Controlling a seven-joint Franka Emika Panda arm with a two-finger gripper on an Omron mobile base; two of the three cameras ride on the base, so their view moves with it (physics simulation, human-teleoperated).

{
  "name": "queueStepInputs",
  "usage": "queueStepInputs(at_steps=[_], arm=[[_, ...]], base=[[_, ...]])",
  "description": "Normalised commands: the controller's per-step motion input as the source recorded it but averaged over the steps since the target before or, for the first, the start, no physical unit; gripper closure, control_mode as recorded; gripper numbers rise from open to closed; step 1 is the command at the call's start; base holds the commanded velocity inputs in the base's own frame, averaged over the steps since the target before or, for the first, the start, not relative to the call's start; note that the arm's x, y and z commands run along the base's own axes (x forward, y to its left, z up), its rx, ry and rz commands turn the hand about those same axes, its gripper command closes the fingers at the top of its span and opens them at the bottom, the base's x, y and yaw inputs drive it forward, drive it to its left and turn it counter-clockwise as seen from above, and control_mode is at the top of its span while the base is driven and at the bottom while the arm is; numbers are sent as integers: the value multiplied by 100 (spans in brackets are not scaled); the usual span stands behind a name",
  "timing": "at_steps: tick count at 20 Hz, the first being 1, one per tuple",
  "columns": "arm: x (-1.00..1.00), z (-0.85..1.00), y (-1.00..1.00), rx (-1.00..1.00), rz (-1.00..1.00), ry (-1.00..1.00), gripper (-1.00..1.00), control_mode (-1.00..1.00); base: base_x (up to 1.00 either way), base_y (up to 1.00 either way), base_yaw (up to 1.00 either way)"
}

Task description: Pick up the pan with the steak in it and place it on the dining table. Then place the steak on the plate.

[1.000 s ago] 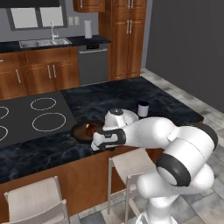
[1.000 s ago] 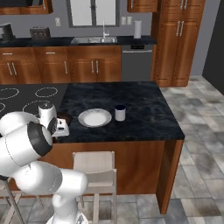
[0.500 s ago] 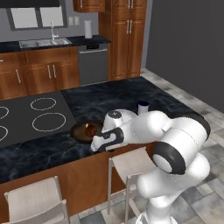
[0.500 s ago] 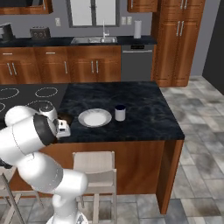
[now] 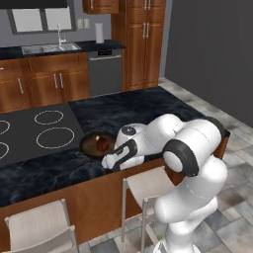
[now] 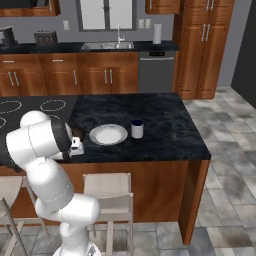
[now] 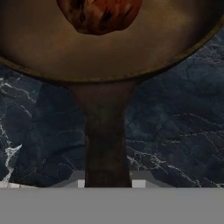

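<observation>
The dark round pan (image 5: 89, 143) lies on the dining table (image 5: 143, 109), just right of the cooktop's edge. The reddish-brown steak (image 5: 102, 144) sits inside it. My gripper (image 5: 108, 162) is low at the table's near edge, shut on the pan's long handle. In the hand view the handle (image 7: 105, 140) runs straight down from the pan (image 7: 109, 57) into my gripper (image 7: 108, 181), and the steak (image 7: 98, 13) is at the top. The white plate (image 6: 108, 134) lies on the table to the right of my hand. Whether the pan touches the stone I cannot tell.
A dark grey cooktop (image 5: 29, 133) with white rings fills the table's left part. A small white cup (image 6: 137, 129) stands just right of the plate. Two stools (image 5: 42, 232) (image 5: 148, 183) stand under the near edge. Sink and cabinets line the back wall.
The arm's upper links have swung forward over the table's near edge. The pan and steak stay in about the same spot, and the gripper remains shut on the handle.
</observation>
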Motion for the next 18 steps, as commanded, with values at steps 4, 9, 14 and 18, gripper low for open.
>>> queueStepInputs(at_steps=[4,9,14,18], arm=[[3,0,0,0,-1,0,100,-100],[1,0,0,0,0,0,100,-100],[22,-4,5,0,-1,0,100,-100],[29,-6,6,0,-2,0,100,-100]], base=[[0,0,0],[0,0,0],[0,0,0],[0,0,0]])
